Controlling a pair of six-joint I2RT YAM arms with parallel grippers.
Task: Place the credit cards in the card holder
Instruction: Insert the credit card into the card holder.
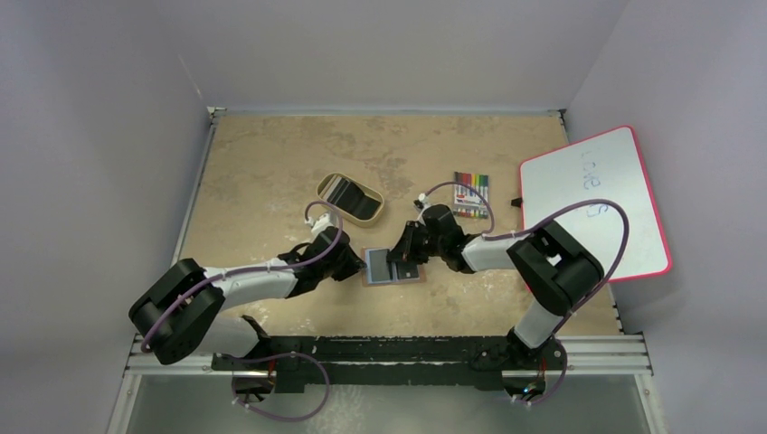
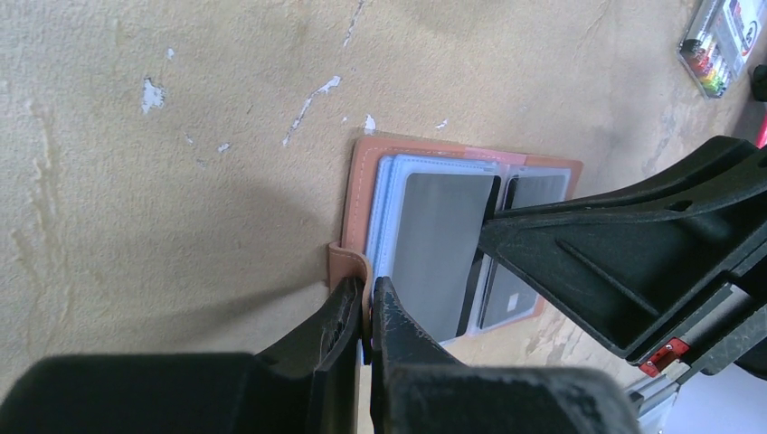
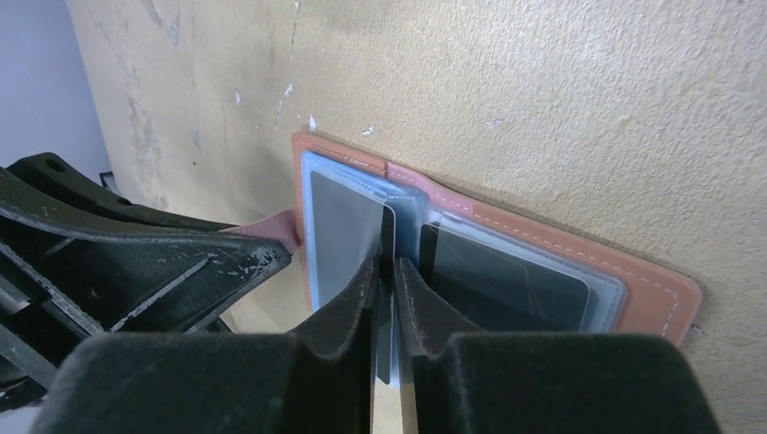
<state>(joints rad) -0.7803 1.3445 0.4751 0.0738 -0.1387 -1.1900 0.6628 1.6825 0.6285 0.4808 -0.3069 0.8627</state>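
The brown card holder (image 1: pixel 394 268) lies open on the table, blue-grey inside. It also shows in the left wrist view (image 2: pixel 360 172) and the right wrist view (image 3: pixel 653 291). A grey card (image 2: pixel 434 244) fills its left pocket and a dark card (image 3: pixel 506 271) its right pocket. My left gripper (image 2: pixel 369 306) is shut on the holder's brown snap strap (image 2: pixel 346 261) at its left edge. My right gripper (image 3: pixel 387 271) is shut on the dark edge of the card (image 3: pixel 387 233) in the left pocket, sticking out by the holder's middle fold. More dark cards (image 1: pixel 345 190) lie in the tan oval tray (image 1: pixel 365 207).
A pack of coloured markers (image 1: pixel 471 194) lies behind and right of the holder. A red-framed whiteboard (image 1: pixel 597 203) covers the right side of the table. The two grippers (image 1: pixel 355 265) (image 1: pixel 404 253) stand close together over the holder.
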